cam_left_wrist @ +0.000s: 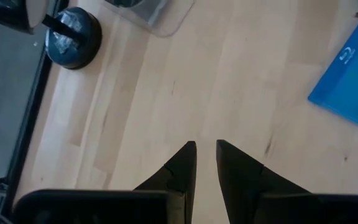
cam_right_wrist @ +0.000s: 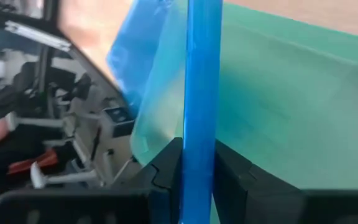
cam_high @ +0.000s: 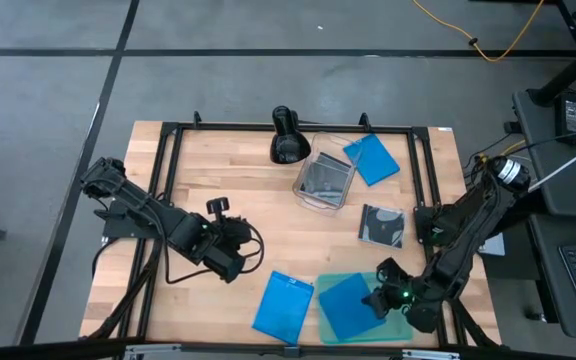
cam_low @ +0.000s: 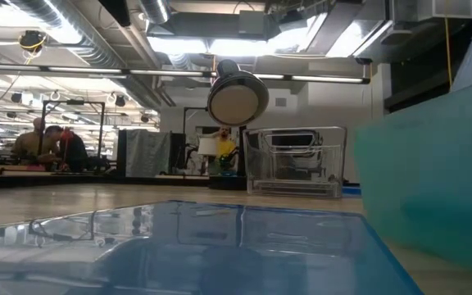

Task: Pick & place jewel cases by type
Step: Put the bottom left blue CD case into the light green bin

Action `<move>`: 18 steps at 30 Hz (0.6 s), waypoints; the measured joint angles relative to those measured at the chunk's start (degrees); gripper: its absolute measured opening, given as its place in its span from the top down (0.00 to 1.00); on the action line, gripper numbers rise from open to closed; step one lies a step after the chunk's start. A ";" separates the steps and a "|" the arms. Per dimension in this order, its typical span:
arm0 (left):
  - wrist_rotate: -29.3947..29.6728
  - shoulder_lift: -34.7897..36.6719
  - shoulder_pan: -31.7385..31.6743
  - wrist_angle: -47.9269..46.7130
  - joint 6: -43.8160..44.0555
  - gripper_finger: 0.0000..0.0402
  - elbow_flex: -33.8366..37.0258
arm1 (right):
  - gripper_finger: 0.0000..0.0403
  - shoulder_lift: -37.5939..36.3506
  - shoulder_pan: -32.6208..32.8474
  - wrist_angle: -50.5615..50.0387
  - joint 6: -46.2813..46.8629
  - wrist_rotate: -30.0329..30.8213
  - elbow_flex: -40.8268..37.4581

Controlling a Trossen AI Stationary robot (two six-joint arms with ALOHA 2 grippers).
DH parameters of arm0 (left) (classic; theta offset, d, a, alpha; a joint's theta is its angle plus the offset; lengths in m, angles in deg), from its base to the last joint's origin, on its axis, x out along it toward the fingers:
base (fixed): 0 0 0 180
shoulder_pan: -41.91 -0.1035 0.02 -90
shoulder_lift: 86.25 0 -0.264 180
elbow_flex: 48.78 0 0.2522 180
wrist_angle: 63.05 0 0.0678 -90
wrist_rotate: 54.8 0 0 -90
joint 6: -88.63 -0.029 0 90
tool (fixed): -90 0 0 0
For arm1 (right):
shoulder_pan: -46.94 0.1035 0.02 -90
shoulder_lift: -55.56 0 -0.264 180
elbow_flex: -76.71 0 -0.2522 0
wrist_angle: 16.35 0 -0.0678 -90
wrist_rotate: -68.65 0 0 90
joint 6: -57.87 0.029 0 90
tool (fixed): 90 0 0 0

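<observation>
1. Blue fills the right wrist view: a blue jewel case [cam_right_wrist: 199,99] stands on edge between the right gripper [cam_right_wrist: 199,171], whose fingers are opening on both sides of its thin edge, probably to let it go
2. From above, that case [cam_high: 348,305] lies over the translucent teal tray [cam_high: 330,327] at the table's front right, which looks to be where the blue type is gathered
3. Just beside the tray lies a second blue case [cam_high: 283,306], flat on the wood and closest to the low camera; a third blue case [cam_high: 372,159] lies at the back, touching the clear tub [cam_high: 325,180]
4. One black-and-clear disc case [cam_high: 381,225] lies loose between tub and tray; another dark case seems to rest in the tub, likely the place for that type
5. Left gripper [cam_left_wrist: 206,152] waits over bare wood left of centre, its fingers nearly together and holding nothing
</observation>
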 joint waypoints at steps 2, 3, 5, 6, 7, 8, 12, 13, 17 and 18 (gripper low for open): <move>0.35 0.00 -0.27 0.19 -0.15 0.86 0.00 | 0.81 -0.80 0.00 0.78 -0.97 -0.59 0.00; 0.42 0.00 -0.43 0.30 -0.25 0.86 0.00 | 0.81 -1.29 0.00 0.80 -1.45 -0.84 0.00; 0.48 0.00 -0.78 0.79 -1.17 0.86 0.00 | 0.81 -2.23 0.01 0.90 -1.71 -0.98 0.00; 0.50 0.00 -0.85 1.17 -1.67 0.86 0.00 | 0.81 -2.62 0.01 0.94 -1.88 -0.98 0.00; 0.52 0.00 -0.85 1.58 -1.99 0.86 0.00 | 0.81 -2.95 0.02 0.91 -2.20 -0.98 0.00; 0.56 0.00 -0.90 1.87 -2.27 0.86 0.00 | 0.81 -3.04 0.02 0.77 -2.69 -0.99 0.00; 0.58 0.00 -0.85 3.46 -3.18 0.86 -0.02 | 0.79 -3.04 0.00 0.40 -3.21 -2.78 0.02; 0.56 0.00 -0.85 3.46 -3.18 0.86 -0.02 | 0.77 -3.04 0.00 0.18 -3.21 -2.99 0.02; 0.58 0.00 -0.85 3.44 -3.22 0.86 -0.02 | 0.66 -3.04 0.00 -0.44 -2.97 -3.23 0.02; 0.58 0.00 -0.85 3.44 -3.29 0.86 -0.02 | 0.62 -3.04 -0.02 -0.64 -2.78 -3.23 0.02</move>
